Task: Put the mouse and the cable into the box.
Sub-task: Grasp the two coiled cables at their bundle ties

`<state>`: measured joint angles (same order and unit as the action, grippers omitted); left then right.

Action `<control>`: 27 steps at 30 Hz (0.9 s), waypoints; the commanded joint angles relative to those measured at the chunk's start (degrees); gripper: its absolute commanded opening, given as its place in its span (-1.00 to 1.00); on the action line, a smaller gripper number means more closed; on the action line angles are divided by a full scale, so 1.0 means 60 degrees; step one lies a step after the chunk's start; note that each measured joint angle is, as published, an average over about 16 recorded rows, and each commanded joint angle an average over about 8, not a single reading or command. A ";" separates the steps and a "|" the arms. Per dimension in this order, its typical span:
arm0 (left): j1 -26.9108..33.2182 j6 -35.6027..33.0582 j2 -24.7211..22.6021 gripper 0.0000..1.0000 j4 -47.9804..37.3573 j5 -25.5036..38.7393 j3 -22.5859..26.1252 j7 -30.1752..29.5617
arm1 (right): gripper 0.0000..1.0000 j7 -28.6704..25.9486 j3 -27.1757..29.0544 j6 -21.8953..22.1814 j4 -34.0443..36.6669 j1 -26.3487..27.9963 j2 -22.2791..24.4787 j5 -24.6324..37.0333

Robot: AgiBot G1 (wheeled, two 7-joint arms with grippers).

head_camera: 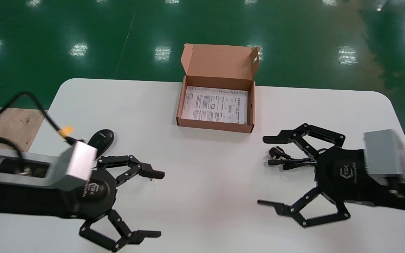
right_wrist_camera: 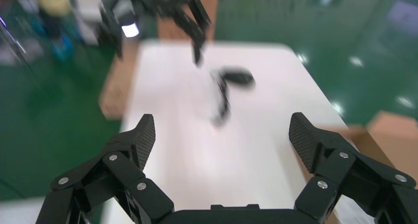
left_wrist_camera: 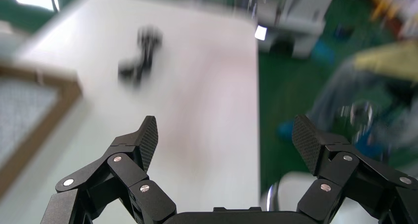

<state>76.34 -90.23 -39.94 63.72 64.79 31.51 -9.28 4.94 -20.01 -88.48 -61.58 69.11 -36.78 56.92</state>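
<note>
The open cardboard box (head_camera: pixel 214 125) stands at the table's far middle with a printed sheet lying inside. A black mouse (head_camera: pixel 101 139) lies on the left side of the table, just behind my left gripper (head_camera: pixel 156 203), which is open and empty. On the right lies the bundled black cable (head_camera: pixel 285 160) with its plug, partly under my open, empty right gripper (head_camera: pixel 265 171). The left wrist view shows that gripper (left_wrist_camera: pixel 226 137) open over bare table, the cable (left_wrist_camera: pixel 140 54) blurred far off. The right wrist view shows its gripper (right_wrist_camera: pixel 222 135) open, the mouse (right_wrist_camera: pixel 237 77) beyond.
The white table (head_camera: pixel 206 182) has rounded corners and green floor beyond its far edge. The box's lid (head_camera: pixel 220 61) stands upright at the back. A box corner (left_wrist_camera: pixel 29 115) shows in the left wrist view.
</note>
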 commanded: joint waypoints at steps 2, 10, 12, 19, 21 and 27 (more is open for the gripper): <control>0.0722 0.0027 -0.0394 1.00 -0.0774 0.1010 0.0740 0.0326 | 1.00 0.0998 -0.0301 -0.0187 0.0904 0.0524 -0.0187 0.0906; 0.2362 0.0506 -0.1806 1.00 -0.3950 0.3580 0.1997 0.2105 | 1.00 0.3486 -0.1200 0.0102 0.4103 0.1839 -0.0926 0.2844; 0.2667 0.0746 -0.2119 1.00 -0.4854 0.3981 0.2160 0.2628 | 1.00 0.3994 -0.1348 0.0345 0.4849 0.2140 -0.1106 0.3227; 0.3463 0.1688 -0.2951 1.00 -0.7321 0.4678 0.2401 0.4242 | 1.00 0.5143 -0.1648 0.1384 0.6714 0.2893 -0.1613 0.4095; 0.3629 0.1939 -0.3133 1.00 -0.7850 0.4765 0.2425 0.4614 | 1.00 0.5380 -0.1715 0.1598 0.7097 0.3016 -0.1731 0.4251; 0.3878 0.2445 -0.3543 1.00 -0.9035 0.4874 0.2456 0.5492 | 1.00 0.5983 -0.1862 0.2073 0.8025 0.3263 -0.2071 0.4553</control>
<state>99.33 -75.94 -60.91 10.17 93.93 46.23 23.36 40.57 -31.06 -76.01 -13.73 88.65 -49.23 84.03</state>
